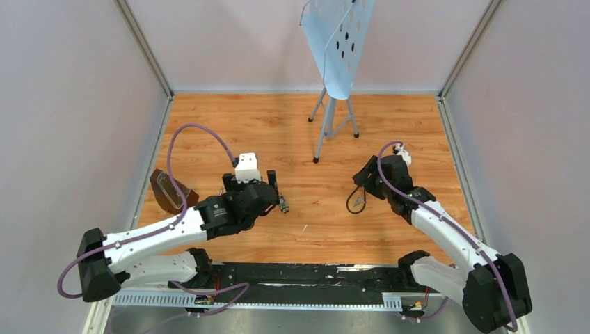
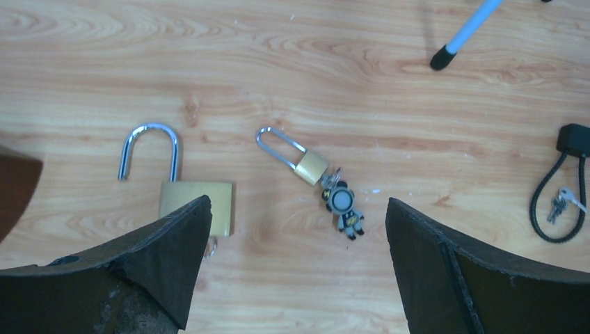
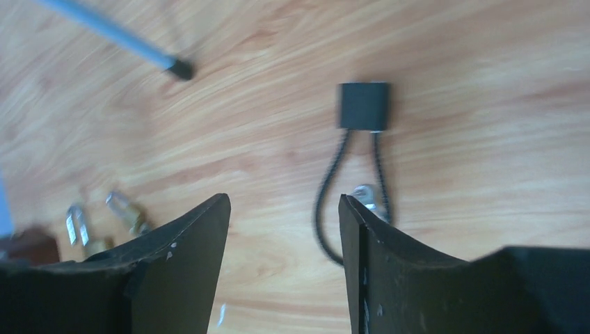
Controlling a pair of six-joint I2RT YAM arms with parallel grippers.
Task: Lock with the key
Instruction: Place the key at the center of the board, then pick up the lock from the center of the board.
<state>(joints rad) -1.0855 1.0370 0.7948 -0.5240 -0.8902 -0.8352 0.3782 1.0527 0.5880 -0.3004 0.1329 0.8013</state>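
Lying inside the cable loop (image 3: 319,209), the key (image 3: 364,194) sits beside the right claw (image 3: 284,200).

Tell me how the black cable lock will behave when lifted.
Likely floppy: the cable lock has a thin loop lying in a loose curve, so it should dangle below the block. Probably light, being slim. The silver key at its loop may snag.

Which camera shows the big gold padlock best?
Left wrist view: the big brass padlock is close and sharp, shackle open. In the top view the left arm hides it; the right wrist view catches only a blur.
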